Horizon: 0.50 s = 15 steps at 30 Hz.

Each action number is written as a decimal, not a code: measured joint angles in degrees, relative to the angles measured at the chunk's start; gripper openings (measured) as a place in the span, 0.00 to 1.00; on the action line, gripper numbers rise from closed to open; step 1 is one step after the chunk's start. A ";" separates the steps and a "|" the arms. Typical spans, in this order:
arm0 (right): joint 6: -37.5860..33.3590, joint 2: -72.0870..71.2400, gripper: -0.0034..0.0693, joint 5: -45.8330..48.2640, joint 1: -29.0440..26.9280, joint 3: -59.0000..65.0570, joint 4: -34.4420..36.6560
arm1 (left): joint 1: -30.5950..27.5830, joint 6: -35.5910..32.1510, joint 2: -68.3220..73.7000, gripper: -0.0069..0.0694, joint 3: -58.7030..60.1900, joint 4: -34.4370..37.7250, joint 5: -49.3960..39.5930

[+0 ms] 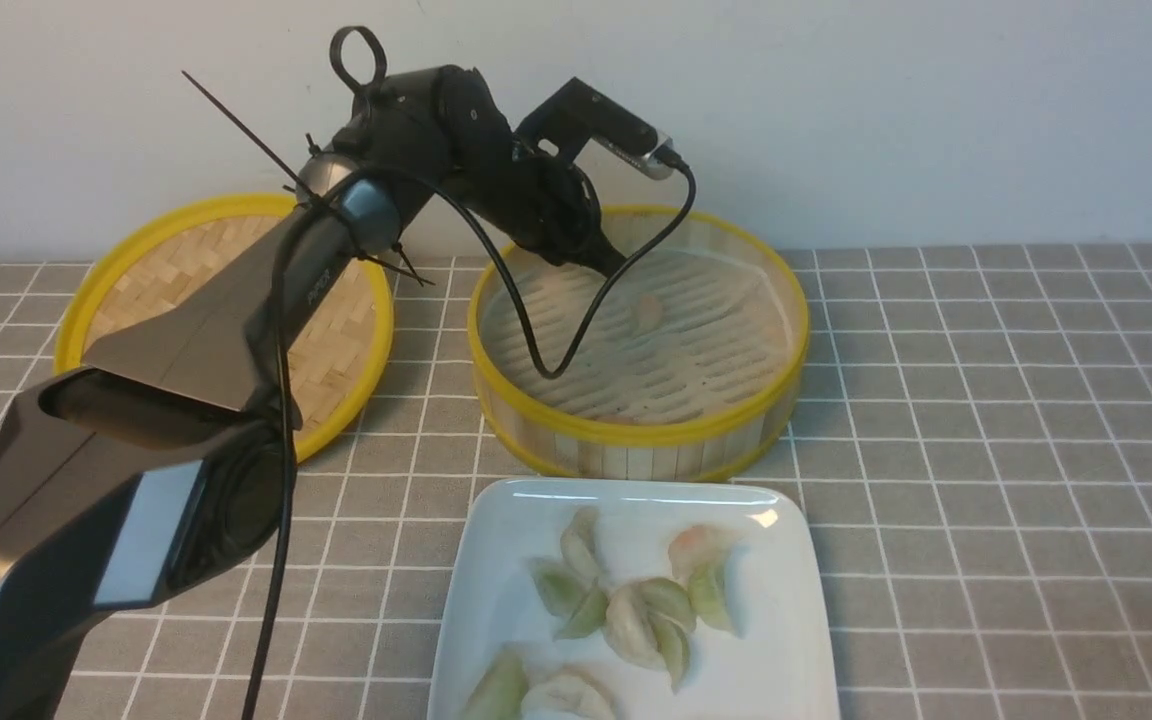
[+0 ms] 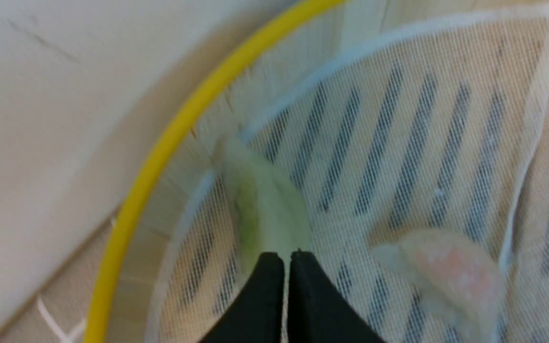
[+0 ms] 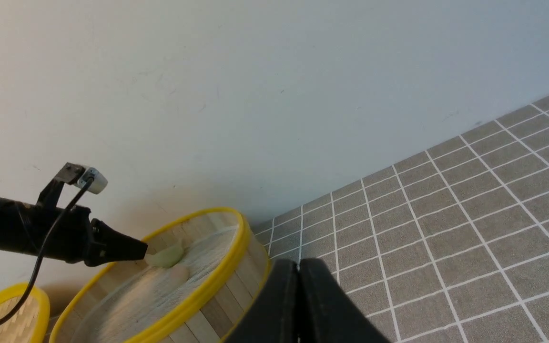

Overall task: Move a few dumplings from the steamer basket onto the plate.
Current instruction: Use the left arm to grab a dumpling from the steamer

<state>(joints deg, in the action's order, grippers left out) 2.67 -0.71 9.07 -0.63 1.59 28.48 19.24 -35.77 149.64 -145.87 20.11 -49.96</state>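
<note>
Yellow-rimmed steamer basket (image 1: 636, 435) holds a green dumpling (image 2: 260, 209) at its far wall, the closed left hand (image 2: 288, 255) touching it, and a pinkish dumpling (image 2: 446, 271); other dumplings (image 1: 636, 610) lie on the plate (image 1: 786, 640); the right hand (image 3: 298, 269) is closed, empty.

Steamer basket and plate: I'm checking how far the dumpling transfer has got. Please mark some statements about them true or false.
1. A pinkish dumpling lies in the steamer basket. True.
2. The left gripper is open above the plate. False: it is shut on the green dumpling, inside the basket.
3. The plate is bare. False: several dumplings lie on it.
4. The right gripper is shut and holds nothing. True.
</note>
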 joint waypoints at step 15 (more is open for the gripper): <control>0.00 0.00 0.03 0.00 0.00 0.00 0.00 | 0.05 -7.01 1.21 0.49 -0.06 2.57 5.64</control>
<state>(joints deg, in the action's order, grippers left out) 2.67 -0.71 9.07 -0.63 1.59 28.48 19.30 -42.77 150.85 -145.93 22.68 -44.31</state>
